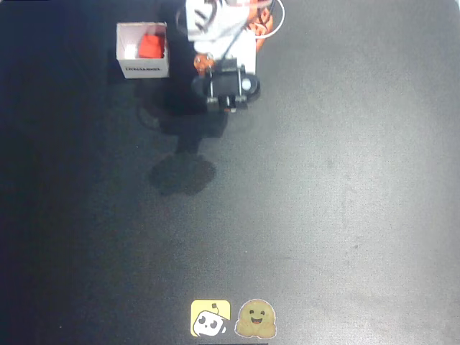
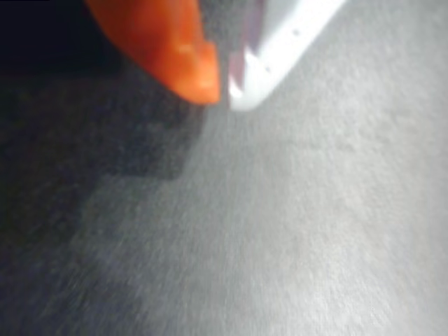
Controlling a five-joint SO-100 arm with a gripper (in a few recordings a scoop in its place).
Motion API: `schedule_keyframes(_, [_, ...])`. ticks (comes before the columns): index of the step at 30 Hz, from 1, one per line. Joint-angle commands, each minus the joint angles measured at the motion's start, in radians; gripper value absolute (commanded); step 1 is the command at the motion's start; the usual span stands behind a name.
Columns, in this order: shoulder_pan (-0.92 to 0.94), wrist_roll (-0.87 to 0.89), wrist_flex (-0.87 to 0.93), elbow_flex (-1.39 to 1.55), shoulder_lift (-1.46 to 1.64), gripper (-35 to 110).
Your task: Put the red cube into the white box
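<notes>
Overhead view: red cube (image 1: pixel 151 46) lies inside white box (image 1: pixel 142 50) at eleven o'clock; task looks done. Jaws together, empty.

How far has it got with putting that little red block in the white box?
It looks done. In the overhead view the red cube sits inside the white box, toward its right side. Nothing is in hand: in the wrist view the gripper has its jaws closed together over bare table. Nothing seems left except perhaps the arm parking itself.

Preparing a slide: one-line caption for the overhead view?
Red cube sits inside the white box; the arm is folded beside it.
</notes>
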Motion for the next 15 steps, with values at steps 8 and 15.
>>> schedule_keyframes(8, [-0.005,-0.005,-0.069,0.117,-0.003,0])
schedule_keyframes(15, [-0.005,-0.005,-0.069,0.117,-0.003,0])
